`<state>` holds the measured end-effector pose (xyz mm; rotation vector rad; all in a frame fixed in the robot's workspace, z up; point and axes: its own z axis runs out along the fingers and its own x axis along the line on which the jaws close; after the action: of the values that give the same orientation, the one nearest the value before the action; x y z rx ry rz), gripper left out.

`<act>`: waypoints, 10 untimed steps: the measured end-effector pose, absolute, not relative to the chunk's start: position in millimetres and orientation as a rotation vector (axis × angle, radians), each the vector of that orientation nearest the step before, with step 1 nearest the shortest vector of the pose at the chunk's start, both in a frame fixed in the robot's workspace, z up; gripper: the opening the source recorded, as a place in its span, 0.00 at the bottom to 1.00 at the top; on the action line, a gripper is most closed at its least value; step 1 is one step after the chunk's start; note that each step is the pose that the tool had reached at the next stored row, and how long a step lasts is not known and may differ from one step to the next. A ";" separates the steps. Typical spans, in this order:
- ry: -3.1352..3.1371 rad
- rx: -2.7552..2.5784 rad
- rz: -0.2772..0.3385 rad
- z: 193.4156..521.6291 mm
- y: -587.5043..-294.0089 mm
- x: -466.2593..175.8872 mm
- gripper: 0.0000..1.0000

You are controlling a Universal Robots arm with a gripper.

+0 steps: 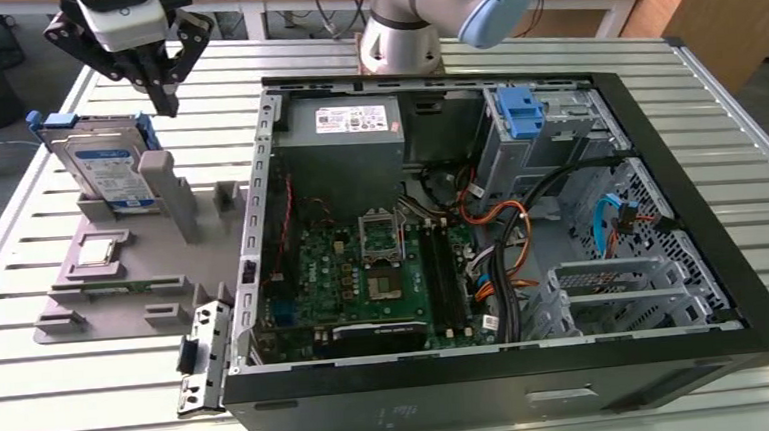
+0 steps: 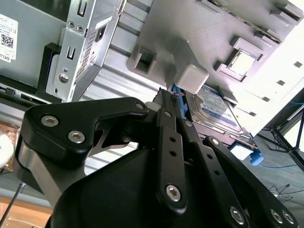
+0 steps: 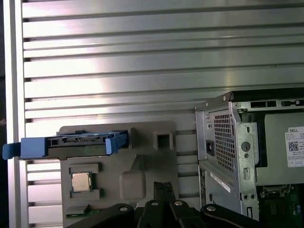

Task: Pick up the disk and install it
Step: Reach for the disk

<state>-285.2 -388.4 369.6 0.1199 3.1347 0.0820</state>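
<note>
Gripper (image 1: 165, 101) hovers empty, fingers (image 3: 159, 192) pressed together, nothing pinched. Disk (image 1: 104, 168) stands on edge in the grey holder (image 1: 146, 240), just below the fingertips and slightly to one side, untouched. So pickup isn't done, install neither: the whole job is left. Case (image 1: 435, 388) lies open, well apart from the fingers. Disk looks silver, blue-and-white label, blue frame round its edges.
</note>
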 end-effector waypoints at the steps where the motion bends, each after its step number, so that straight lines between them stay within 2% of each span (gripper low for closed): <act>1: 3.135 0.120 0.082 369.6 -388.4 -285.2 0.10; 10: 3.135 0.120 0.082 369.2 -388.4 -289.8 0.10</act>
<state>-289.8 -388.4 369.2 0.1200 3.1347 0.0819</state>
